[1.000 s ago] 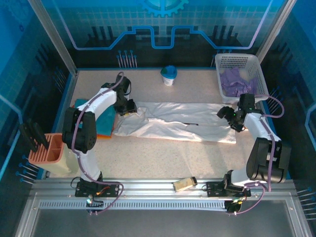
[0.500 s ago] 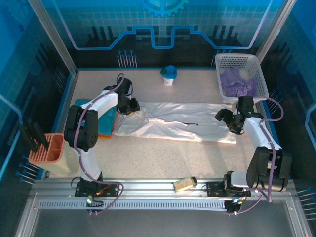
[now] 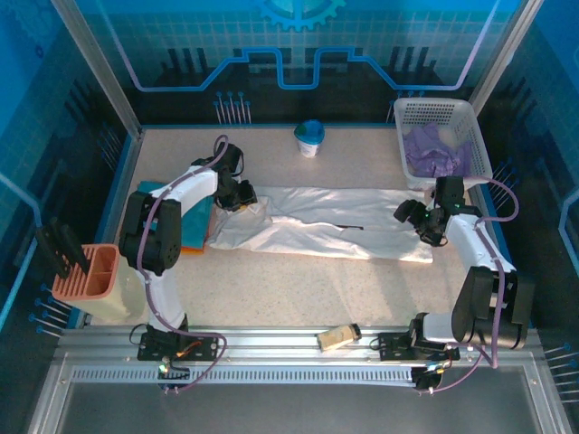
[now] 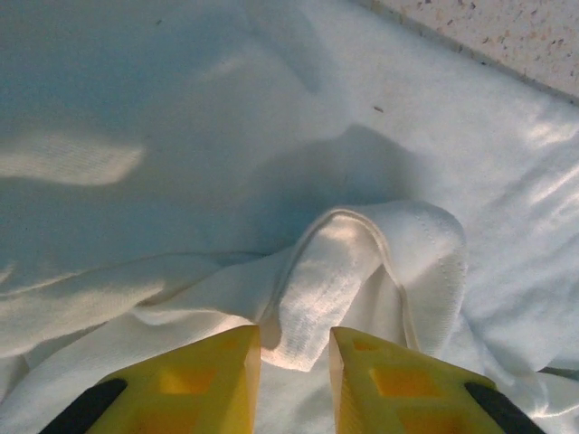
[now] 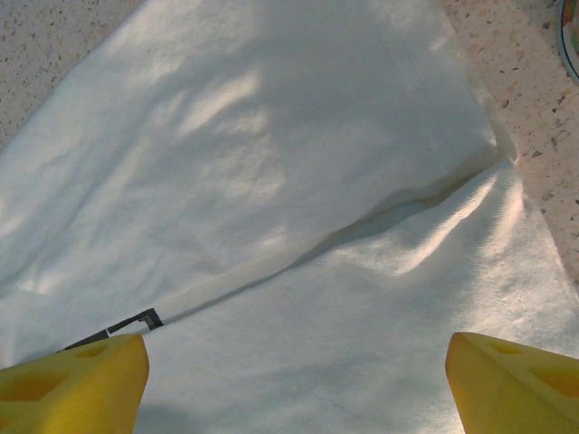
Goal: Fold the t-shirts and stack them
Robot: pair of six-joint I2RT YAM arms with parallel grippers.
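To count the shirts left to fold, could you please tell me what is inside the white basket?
Crumpled pale purple cloth lies in the white basket; whatever is beneath it is covered.

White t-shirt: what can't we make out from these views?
Top view: white t-shirt, left end hidden under the left gripper.
Top view: teal and orange shirts, mostly covered by the left arm; count unclear.
Right wrist view: dark mark, partly behind a finger of the right gripper, too small to read.
Top view: purple cloth bunched in the basket; piece count unclear.
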